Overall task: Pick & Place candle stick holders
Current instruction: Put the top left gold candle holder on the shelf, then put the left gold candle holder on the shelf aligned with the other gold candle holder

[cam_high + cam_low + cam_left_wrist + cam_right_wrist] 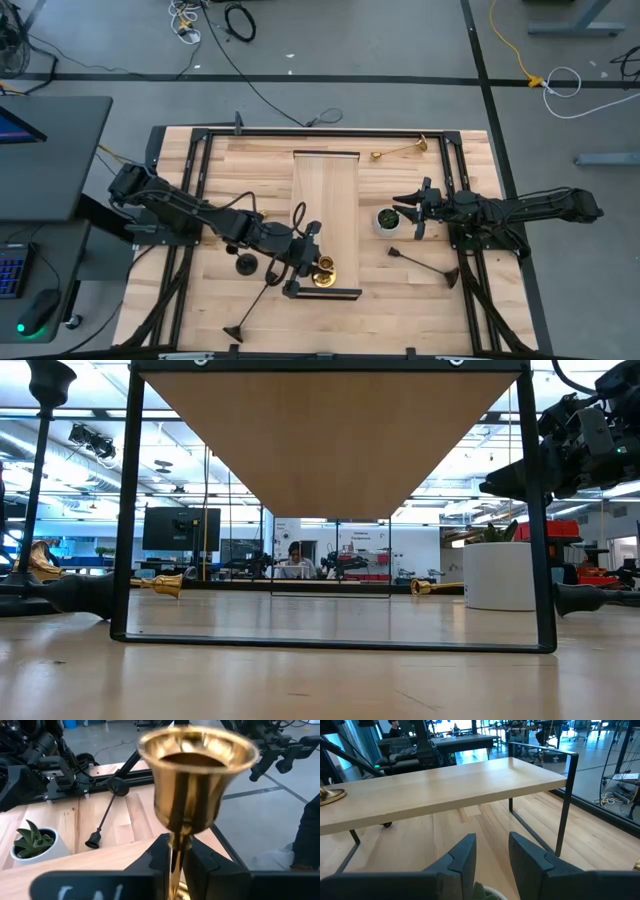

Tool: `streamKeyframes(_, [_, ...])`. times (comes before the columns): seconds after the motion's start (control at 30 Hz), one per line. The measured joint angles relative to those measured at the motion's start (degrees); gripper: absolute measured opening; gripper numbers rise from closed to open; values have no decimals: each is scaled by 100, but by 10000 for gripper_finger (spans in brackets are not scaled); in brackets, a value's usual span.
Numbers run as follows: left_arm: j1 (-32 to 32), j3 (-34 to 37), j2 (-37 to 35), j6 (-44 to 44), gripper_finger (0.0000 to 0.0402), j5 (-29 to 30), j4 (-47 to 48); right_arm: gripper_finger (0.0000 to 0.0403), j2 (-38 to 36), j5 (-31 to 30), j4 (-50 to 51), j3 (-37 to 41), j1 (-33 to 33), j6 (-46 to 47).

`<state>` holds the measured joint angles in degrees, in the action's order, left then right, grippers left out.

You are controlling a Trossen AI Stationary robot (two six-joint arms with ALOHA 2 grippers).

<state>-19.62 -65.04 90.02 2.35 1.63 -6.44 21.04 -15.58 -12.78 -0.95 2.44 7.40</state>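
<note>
My left gripper [312, 265] is shut on a brass candle stick holder [324, 271] at the near end of the raised wooden shelf [326, 190]. Its cup [197, 770] fills the left wrist view. My right gripper [405, 207] is open and empty, beside the white pot with a plant [386, 220]. A black holder [246, 264] stands left of the shelf. Two black holders lie on their sides, one near left [255, 300] and one right [425, 263]. A brass holder [400, 151] lies at the far edge. My left gripper pinches the brass holder's thin stem [175, 851], just below the cup, between its two fingers. The fingers come about level from the table's left and lie across the stem. The holder stands upright, and its round base [330, 795] seems to rest on the shelf's top.
The shelf's black frame legs [128, 510] stand on the table. The right arm [280, 750] is to the right of the shelf. Another brass holder [160, 583] lies on the table at the left. A person [295, 560] sits in the room behind.
</note>
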Motion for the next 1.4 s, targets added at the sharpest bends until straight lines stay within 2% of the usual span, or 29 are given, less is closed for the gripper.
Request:
streamKeyframes(0.37, [0,2,0,-74,68,2,55,114,-1,0,1,0,1,0])
streamKeyframes(0.47, [-28,2,0,-214,93,4,66,114,-2,0,1,0,1,0])
streamKeyframes(0.77, [-44,7,-137,-421,205,119,387,114,-1,0,1,0,0,0])
streamKeyframes(0.97, [-44,9,-543,-477,231,193,994,114,0,0,1,0,0,0])
streamKeyframes(1.17, [-44,9,-1042,-453,226,1078,2256,114,-2,0,0,0,0,0])
streamKeyframes(1.3, [-44,9,-1427,-219,223,2239,3422,114,-1,0,2,0,0,0])
streamKeyframes(1.4, [21,7,-1707,334,223,3223,4461,114,-2,0,2,0,2,0])
